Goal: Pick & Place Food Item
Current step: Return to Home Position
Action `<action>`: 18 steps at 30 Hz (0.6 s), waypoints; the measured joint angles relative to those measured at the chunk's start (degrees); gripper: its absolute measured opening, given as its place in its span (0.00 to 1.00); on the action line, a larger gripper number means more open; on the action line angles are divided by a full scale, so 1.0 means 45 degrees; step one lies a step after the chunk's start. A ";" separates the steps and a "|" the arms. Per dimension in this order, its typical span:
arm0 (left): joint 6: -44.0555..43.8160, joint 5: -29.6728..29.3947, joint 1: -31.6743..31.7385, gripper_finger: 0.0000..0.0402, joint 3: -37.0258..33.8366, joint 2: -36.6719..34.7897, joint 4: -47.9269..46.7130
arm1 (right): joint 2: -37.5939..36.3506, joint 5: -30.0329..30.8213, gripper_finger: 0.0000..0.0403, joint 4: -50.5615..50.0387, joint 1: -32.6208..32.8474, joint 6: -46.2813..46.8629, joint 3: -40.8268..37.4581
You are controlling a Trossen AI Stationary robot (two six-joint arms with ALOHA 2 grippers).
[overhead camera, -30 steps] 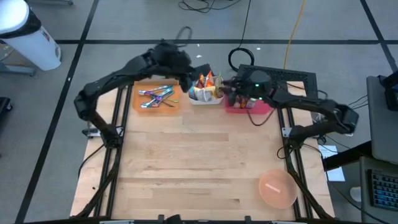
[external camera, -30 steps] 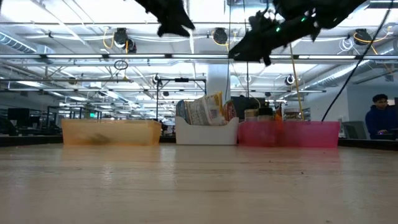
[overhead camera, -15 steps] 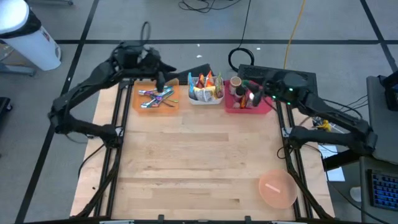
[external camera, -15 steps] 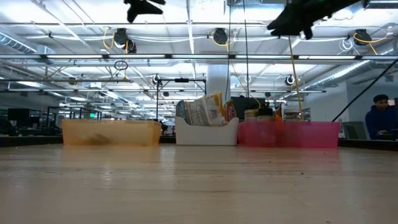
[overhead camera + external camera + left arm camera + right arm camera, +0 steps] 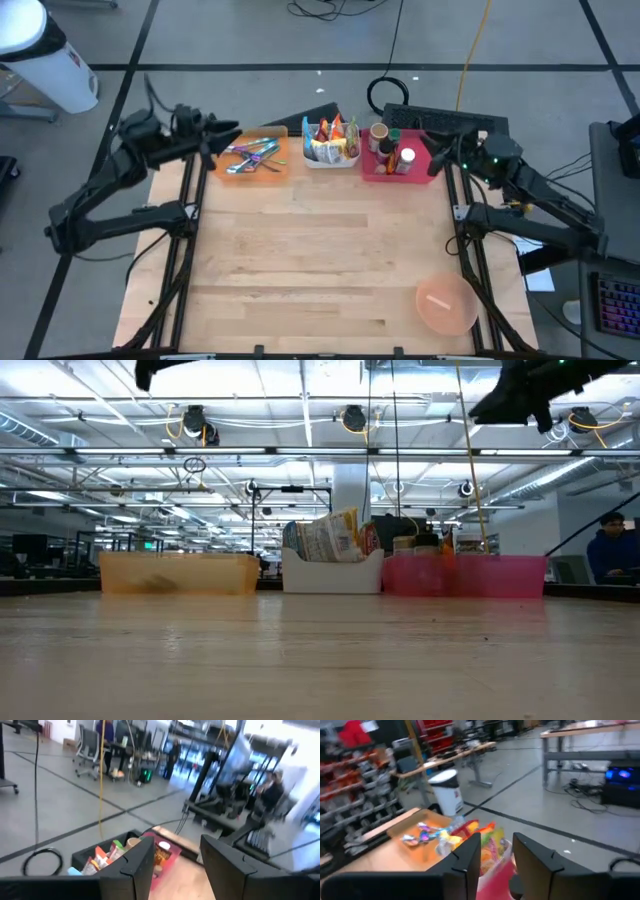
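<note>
While both grippers hover high, the bright food packs [image 5: 330, 135] stand upright in the white plastic bin [image 5: 331, 161], which sits between an orange bin [image 5: 283, 170] of violet-and-green spoons [image 5: 250, 155] and a pink bin [image 5: 380, 176]. The left gripper [image 5: 228, 131] hangs past the orange bin's outer side, the right gripper [image 5: 436, 158] past the pink bin's, both with fingers spread and empty.
</note>
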 joint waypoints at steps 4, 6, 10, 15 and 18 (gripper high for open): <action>-0.1370 -0.0301 0.0000 0.41 -0.2309 -0.1684 0.1942 | -0.0961 0.0603 0.25 0.0929 0.0011 0.0625 -0.1432; -0.1965 -0.0345 0.0000 0.41 -0.3260 -0.2382 0.2654 | -0.1391 0.0562 0.24 0.1101 0.0039 0.0650 -0.1962; -0.2707 -0.0394 0.0000 0.41 -0.4458 -0.3550 0.2987 | -0.2330 0.0673 0.23 0.1125 0.0039 0.0698 -0.2795; -0.2980 -0.0681 0.0000 0.41 -0.5180 -0.4604 0.2909 | -0.3436 0.1611 0.22 0.0843 0.0036 0.1024 -0.3554; -0.2801 -0.1172 0.0000 0.41 -0.5390 -0.5135 0.2490 | -0.3796 0.1584 0.22 0.0822 0.0041 0.1189 -0.3964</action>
